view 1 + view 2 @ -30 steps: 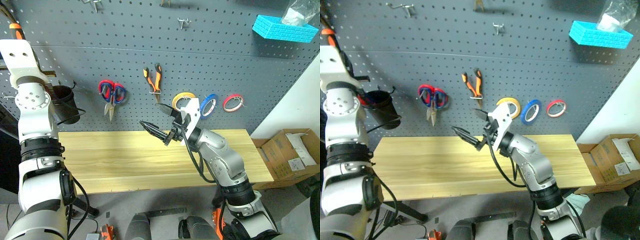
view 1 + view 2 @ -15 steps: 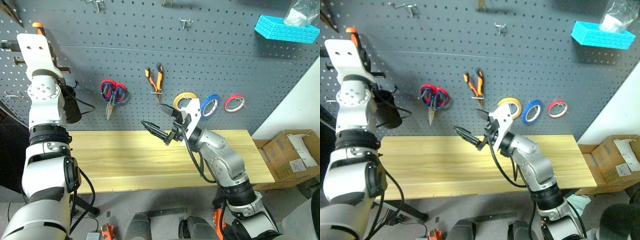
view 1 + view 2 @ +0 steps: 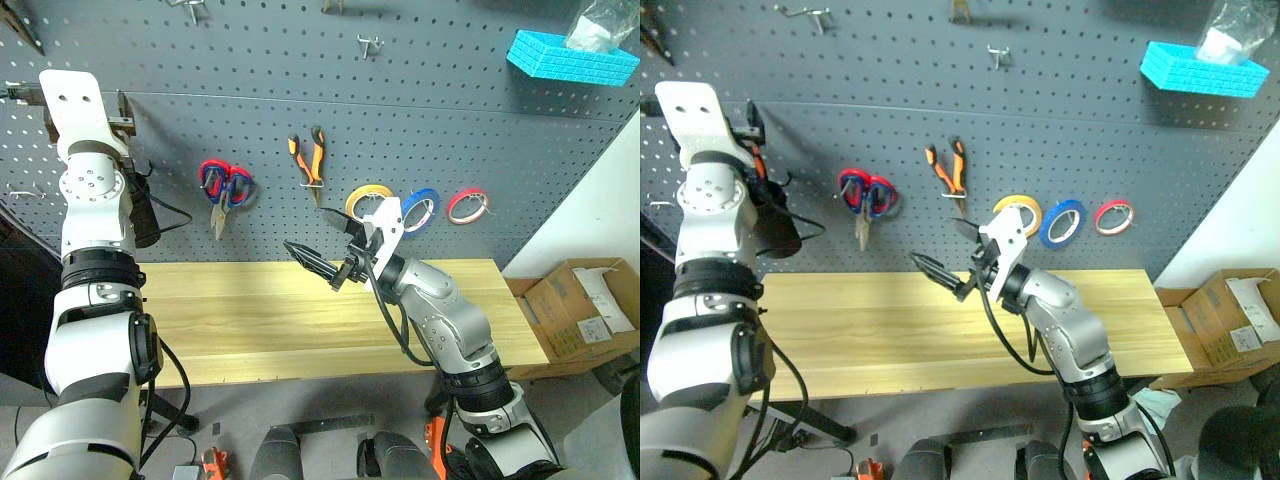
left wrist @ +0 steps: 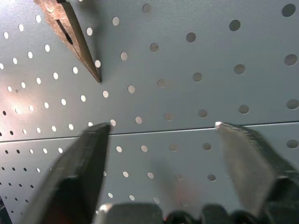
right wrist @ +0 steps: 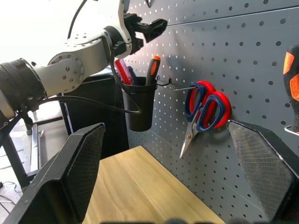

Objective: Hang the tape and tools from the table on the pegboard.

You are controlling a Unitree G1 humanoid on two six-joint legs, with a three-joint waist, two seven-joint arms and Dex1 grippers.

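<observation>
The dark grey pegboard (image 3: 450,130) carries the blue tape (image 3: 418,210), the orange-and-black pliers (image 3: 308,160) and scissors (image 3: 222,185) with red and blue handles. An orange-and-black screwdriver (image 5: 154,65) stands handle-up in a black cup (image 3: 140,215) hung on the board. My left gripper (image 5: 150,27) is raised just above that cup, open and empty, facing the board (image 4: 187,70). Over the middle of the yellowish wood table (image 3: 250,320), my right gripper (image 3: 320,240) hovers open with nothing in it.
A yellow tape roll (image 3: 365,198) and a small red roll (image 3: 466,205) flank the blue one. A light blue basket (image 3: 570,58) hangs top right. A bare hook (image 3: 368,44) sits higher up. Cardboard boxes (image 3: 585,305) lie on the floor at the right.
My left gripper held the screwdriver high by the board; it has opened and the screwdriver now stands in the black cup. The right arm has kept still.
</observation>
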